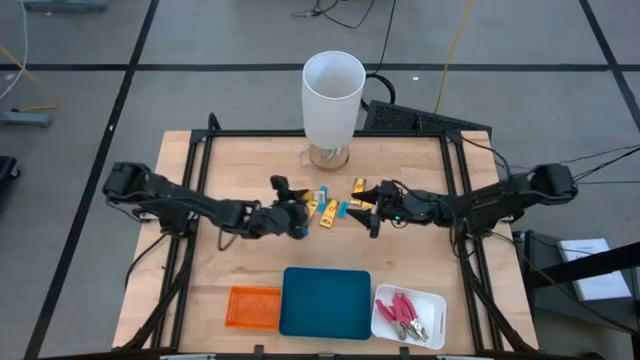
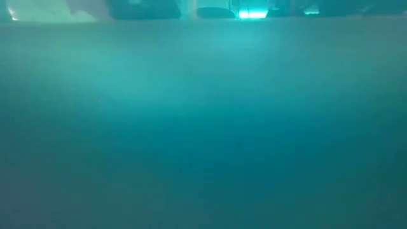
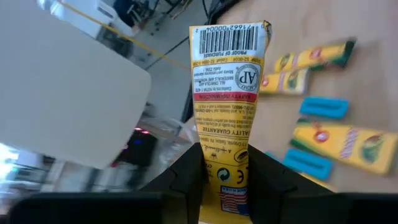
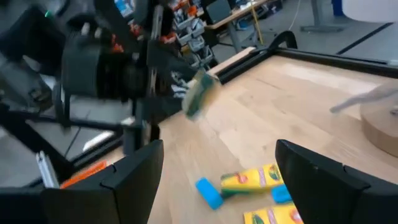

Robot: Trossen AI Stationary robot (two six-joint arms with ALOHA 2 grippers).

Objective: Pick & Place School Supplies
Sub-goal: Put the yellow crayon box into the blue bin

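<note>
While right fingers (image 4: 217,180) gape, left fingers (image 3: 227,180) pinch an upright yellow crayon box (image 3: 229,93).

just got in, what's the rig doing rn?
Sorting school supplies on the table. The left gripper is shut on a yellow crayon box and holds it off the table. The right gripper is open, well above the other yellow boxes and blue blocks mid-table. Red pliers already lie in the white tray. The orange tray and teal tray look empty.
</note>
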